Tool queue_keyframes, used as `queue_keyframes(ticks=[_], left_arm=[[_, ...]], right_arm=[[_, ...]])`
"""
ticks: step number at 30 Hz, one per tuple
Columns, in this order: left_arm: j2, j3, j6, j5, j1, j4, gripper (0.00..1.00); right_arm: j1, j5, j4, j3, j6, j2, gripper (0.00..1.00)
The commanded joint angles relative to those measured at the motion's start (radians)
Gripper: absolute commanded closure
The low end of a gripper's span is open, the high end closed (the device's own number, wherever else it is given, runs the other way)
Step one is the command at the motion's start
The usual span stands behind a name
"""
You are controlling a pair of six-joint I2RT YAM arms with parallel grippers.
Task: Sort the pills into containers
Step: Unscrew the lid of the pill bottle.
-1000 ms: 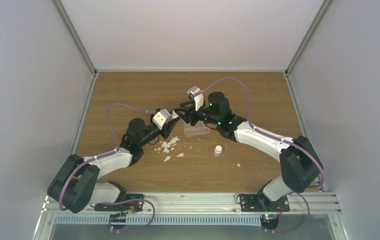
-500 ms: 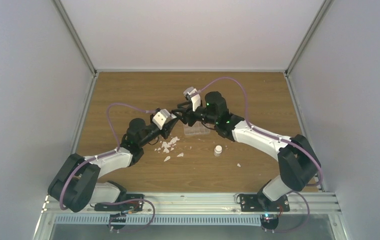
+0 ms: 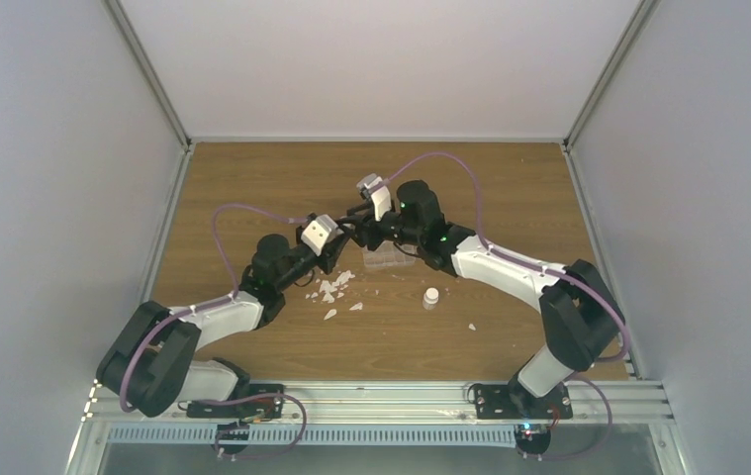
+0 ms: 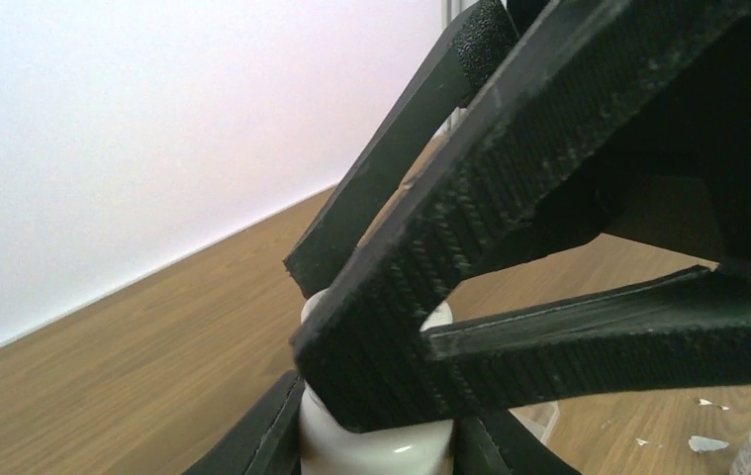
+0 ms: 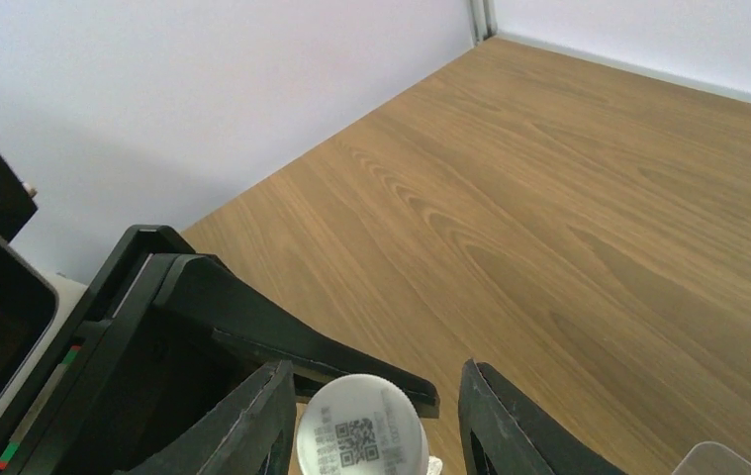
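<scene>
A vial (image 5: 361, 435) sits between the fingers of my left gripper (image 3: 347, 235), with my right gripper (image 5: 373, 394) straddling its cap. On the table (image 3: 510, 188), just right of and before them, lies the organiser box (image 3: 389, 259). Flakes (image 3: 331, 287) lie to its left, a second vial (image 3: 431, 296) stands before it rightward, and a lone flake (image 3: 471, 327) lies nearer still.

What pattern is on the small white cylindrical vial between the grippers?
Black QR code with small print on the vial; clearest in right wrist view.

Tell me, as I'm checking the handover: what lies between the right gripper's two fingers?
A white vial, QR label showing, held by the left gripper; the right gripper stands open around it. The right wrist view shows this.
</scene>
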Motion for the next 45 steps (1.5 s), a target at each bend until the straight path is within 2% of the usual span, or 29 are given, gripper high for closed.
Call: queue_keyframes(ticks=[1,11,19,38,45], left_arm=[[0.021,-0.017,-0.009,-0.083,-0.028,0.114,0.34],[0.130,-0.011,0.019,-0.281,-0.100,0.232,0.34],[0.187,0.020,0.011,-0.421,-0.132,0.257,0.34],[0.209,0.044,-0.026,-0.464,-0.137,0.274,0.34],[0.197,0.037,-0.026,-0.458,-0.137,0.275,0.34]], right_arm=[[0.017,0.058,-0.023,0.044,0.033,0.024,0.00],[0.032,0.226,-0.098,0.118,0.137,0.081,0.00],[0.046,0.322,-0.161,0.162,0.159,0.121,0.00],[0.078,0.326,-0.154,0.167,0.163,0.128,0.00],[0.080,0.327,-0.133,0.156,0.163,0.118,0.08]])
